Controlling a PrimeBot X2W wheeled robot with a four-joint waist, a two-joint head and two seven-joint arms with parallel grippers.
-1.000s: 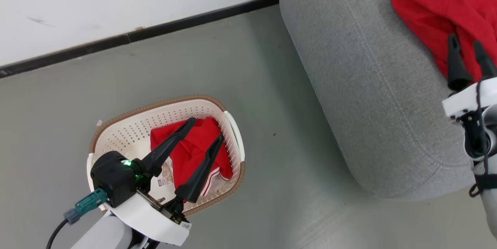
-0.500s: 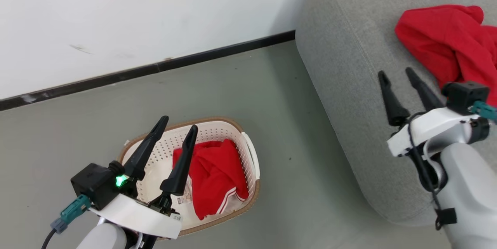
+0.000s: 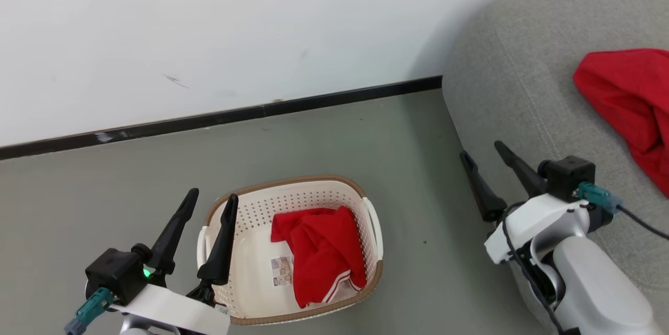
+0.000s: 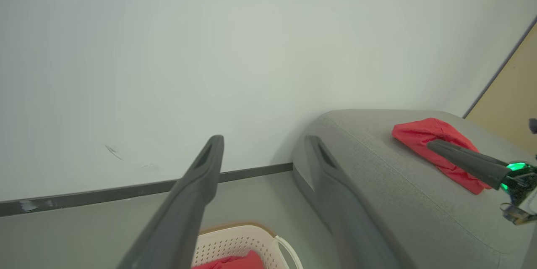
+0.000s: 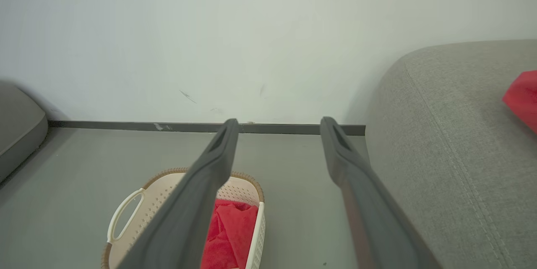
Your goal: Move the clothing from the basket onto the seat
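The left gripper (image 3: pixel 213 195) hovers empty at the left rim of the basket (image 3: pixel 292 181), its fingers spread wide and pointing toward the wall (image 3: pixel 261 21). The basket stands on the floor (image 3: pixel 428 209). Inside it, one red garment (image 3: pixel 321 256) lies bunched against the side nearest the seat (image 3: pixel 522 105), with its striped hem toward the near rim. The right gripper (image 3: pixel 480 149), equally wide and empty, hangs just beside the seat's end. The other garment (image 3: pixel 627 100) lies on the seat. The task looks half done. Next, a gripper must dip into the basket and pinch that cloth.
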